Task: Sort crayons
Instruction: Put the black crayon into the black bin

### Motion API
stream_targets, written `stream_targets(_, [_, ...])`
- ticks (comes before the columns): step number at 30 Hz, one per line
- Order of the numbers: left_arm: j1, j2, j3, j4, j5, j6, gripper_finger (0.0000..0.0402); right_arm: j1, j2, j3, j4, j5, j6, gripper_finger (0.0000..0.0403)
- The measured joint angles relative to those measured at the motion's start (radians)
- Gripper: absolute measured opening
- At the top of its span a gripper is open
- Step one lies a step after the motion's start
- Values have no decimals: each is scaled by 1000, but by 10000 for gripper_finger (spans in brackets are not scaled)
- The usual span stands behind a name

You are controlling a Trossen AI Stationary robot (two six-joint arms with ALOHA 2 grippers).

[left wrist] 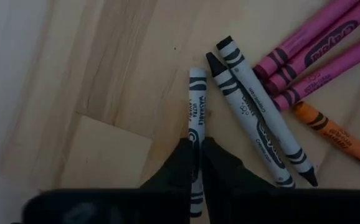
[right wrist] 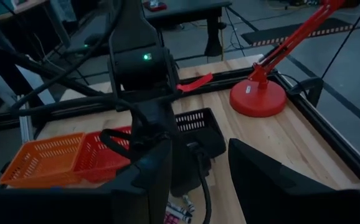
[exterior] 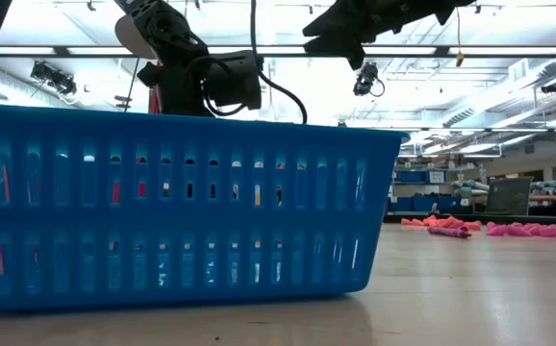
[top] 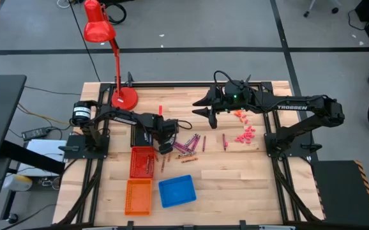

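Note:
In the left wrist view, a grey-white crayon lies on the wooden table, and my left gripper is shut on it. Beside it lie two more grey-white crayons, several magenta crayons and an orange one. The high view shows this gripper at the left end of the crayon pile. Another crayon lies apart on the right. My right gripper hangs open above the far middle of the table, holding nothing. My left gripper pinches the grey-white crayon by its two long sides between its two fingers, around the middle of its length. The fingers come from above, pointing steeply down, and stand across the crayon. The crayon lies flat on the table.
Left of the pile stand a black basket, a red basket and an orange basket, with a blue basket toward the near edge. Pink chunky bits lie at the right. A red lamp's base stands at the far left.

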Motion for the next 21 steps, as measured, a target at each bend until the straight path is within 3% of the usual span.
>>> stream_targets(21, [79, -72, 97, -12, 39, -276, 17, -28, 0, 0, -5, 4, -65, 162])
